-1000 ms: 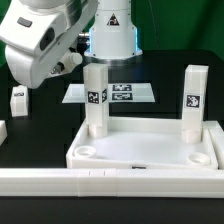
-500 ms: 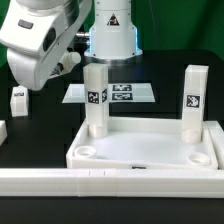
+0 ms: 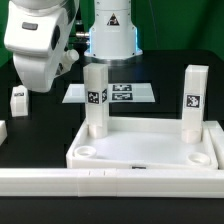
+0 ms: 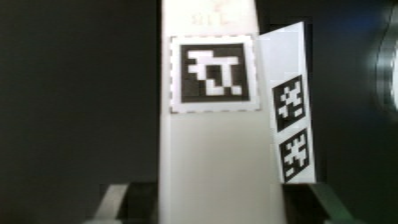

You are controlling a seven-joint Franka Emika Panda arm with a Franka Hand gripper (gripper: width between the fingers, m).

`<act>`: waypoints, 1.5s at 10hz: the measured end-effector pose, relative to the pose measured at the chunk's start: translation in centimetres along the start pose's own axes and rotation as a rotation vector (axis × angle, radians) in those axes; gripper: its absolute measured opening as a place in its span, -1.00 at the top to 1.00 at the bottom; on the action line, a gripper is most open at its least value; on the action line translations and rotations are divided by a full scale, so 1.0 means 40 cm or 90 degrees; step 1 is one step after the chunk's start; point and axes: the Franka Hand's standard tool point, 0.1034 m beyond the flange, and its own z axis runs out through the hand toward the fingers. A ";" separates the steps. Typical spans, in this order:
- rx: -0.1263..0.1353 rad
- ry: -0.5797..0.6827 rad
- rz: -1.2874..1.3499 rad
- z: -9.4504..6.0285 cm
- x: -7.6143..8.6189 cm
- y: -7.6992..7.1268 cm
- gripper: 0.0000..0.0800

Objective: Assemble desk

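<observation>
Leg (image 4: 214,150) rises between fingers of gripper (image 4: 210,205), masking part of marker board (image 4: 290,130); grip unclear.

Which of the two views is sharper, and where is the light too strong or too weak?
Exterior view: sharper, evenly lit; the desk top is bright white, nearly washed out. Wrist view: soft, the tag on the leg is blurred, surroundings almost black.

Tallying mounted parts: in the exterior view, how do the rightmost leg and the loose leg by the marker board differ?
The rightmost leg stands upright in the top's corner; the loose leg sits apart on the table. The rightmost leg looks taller than the loose leg. Both are white and tagged.
</observation>
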 end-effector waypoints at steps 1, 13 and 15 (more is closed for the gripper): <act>0.000 0.000 0.008 0.000 0.002 0.000 0.27; 0.001 -0.004 0.015 0.053 -0.007 0.039 0.27; 0.005 0.000 0.026 0.062 -0.007 0.042 0.27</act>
